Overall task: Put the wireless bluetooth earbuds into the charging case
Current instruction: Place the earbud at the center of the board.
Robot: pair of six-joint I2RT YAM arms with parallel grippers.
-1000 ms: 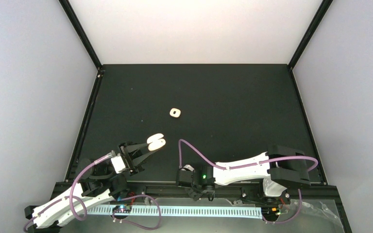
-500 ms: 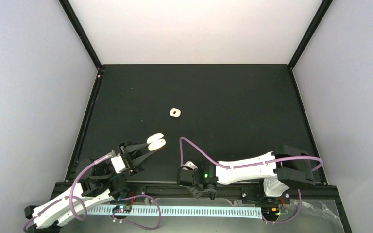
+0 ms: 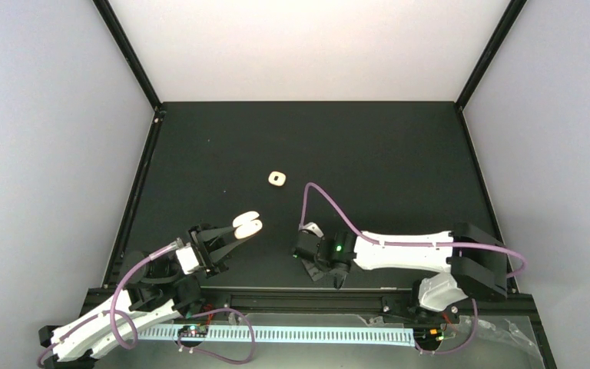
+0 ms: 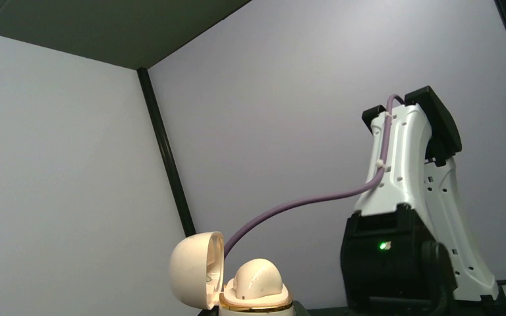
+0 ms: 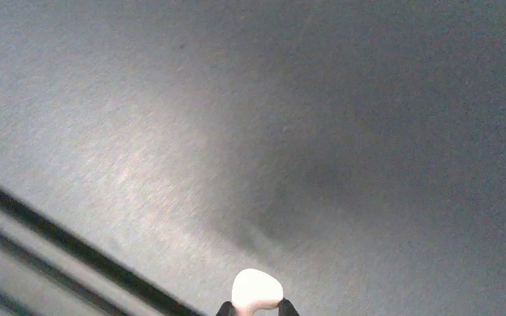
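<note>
We hold glossy cream shells.
Left gripper [image 3: 234, 233] clamps rounded, open-lidded charging case [image 4: 194, 270]; right gripper [image 5: 255, 308] pinches smooth earbud [image 5: 257, 288].

Open charging case [image 4: 253, 304] — lid [image 4: 196, 270] tipped left, one earbud [image 4: 258, 280] seated — right arm [image 4: 408, 217] behind

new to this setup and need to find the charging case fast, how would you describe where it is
On the black table, look to the near left corner, where the left gripper reaches inward. The charging case is the cream-white shell clamped at its tip, lid flipped open. Unlike the small cream piece lying alone mid-table, it is gold-rimmed with an earbud seated inside.
</note>
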